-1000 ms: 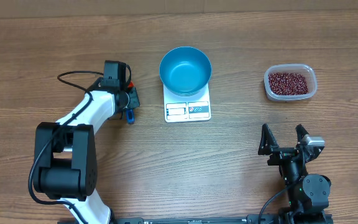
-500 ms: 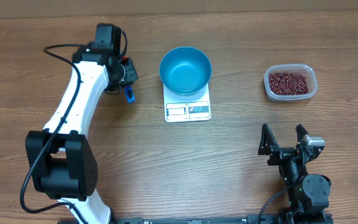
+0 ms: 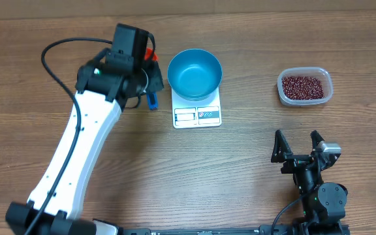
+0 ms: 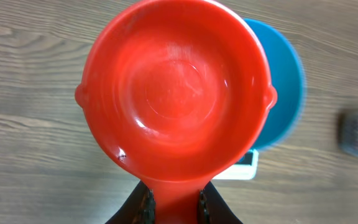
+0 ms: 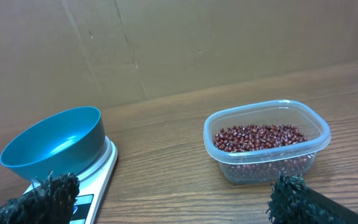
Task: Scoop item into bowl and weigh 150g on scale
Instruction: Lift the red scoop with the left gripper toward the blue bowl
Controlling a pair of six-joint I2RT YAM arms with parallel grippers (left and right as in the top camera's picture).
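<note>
Beans [image 3: 303,85] in clear tub [image 3: 305,104] (bowl [image 3: 194,73] on scale [image 3: 197,116])

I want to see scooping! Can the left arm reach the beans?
Probably, but it's a stretch. The left gripper holds the scoop beside the bowl, and the beans lie in an open tub far across. Only the bowl stands between; the right gripper sits clear.
</note>
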